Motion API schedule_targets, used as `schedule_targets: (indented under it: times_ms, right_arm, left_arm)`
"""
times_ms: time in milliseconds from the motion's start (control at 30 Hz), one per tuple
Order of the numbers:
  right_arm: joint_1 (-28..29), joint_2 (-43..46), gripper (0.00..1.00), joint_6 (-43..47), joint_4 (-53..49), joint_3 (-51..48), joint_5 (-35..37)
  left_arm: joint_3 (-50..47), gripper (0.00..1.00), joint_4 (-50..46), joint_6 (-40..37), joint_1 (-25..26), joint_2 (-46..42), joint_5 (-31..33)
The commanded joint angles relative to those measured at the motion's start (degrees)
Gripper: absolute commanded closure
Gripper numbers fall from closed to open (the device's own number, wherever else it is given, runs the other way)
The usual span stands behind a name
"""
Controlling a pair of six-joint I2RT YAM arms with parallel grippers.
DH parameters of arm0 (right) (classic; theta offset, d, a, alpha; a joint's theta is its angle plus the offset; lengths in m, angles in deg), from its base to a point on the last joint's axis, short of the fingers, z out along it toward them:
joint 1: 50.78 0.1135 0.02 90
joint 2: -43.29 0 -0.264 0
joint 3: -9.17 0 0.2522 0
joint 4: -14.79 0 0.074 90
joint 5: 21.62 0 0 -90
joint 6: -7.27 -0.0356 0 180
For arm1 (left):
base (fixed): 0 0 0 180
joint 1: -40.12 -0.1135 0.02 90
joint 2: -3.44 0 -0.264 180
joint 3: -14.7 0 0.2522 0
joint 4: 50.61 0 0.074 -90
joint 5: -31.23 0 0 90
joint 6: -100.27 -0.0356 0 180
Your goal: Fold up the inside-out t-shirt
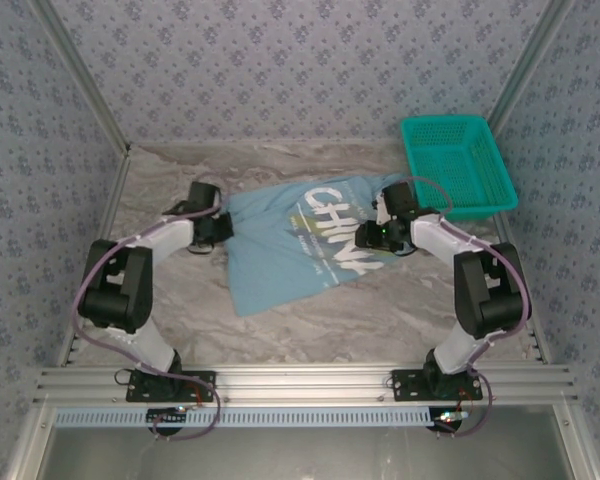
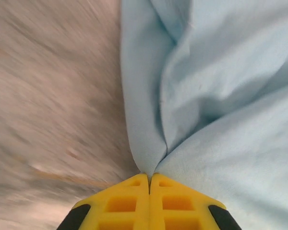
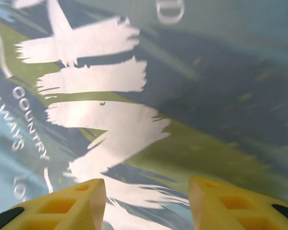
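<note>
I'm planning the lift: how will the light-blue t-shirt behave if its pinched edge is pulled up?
Probably floppy: the t-shirt bunches into soft folds where the left gripper pinches its edge, so it should drape. Likely light, since it lies thin and flat on the table. Unpinched parts would probably drag behind.

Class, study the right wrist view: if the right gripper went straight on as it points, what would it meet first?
The t-shirt, on its white lettering, just ahead of the open right gripper; how near is unclear.
</note>
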Motion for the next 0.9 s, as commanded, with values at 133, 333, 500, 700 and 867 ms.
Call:
schedule_targets:
  times_ms: [133,333,500,700,867]
  right_arm:
    - [-2.7,8.2,0.42,3.8,-8.5,1.4,16.6]
    - [-5.4,2.9,0.38,0.1,-1.6,-0.4,8.5]
    - [-3.1,-5.6,0.39,-2.8,1.5,2.6,4.1]
    - [-2.3,-8.1,0.5,-3.7,3.6,1.6,3.1]
    - [-2.9,-7.3,0.84,-4.8,6.6,-1.1,-1.4]
  left_arm:
    - [1.5,0.54,0.5,0.0,-2.0,-4.5,5.2]
    - [-12.4,0.31,-3.5,0.9,0.2,-16.9,8.6]
    - [-18.9,0.27,-7.3,2.5,0.0,-21.1,12.3]
    - [-22.3,0.27,-7.2,3.9,0.0,-18.9,9.5]
    - [-24.3,0.41,-6.1,4.6,0.0,-17.9,7.3]
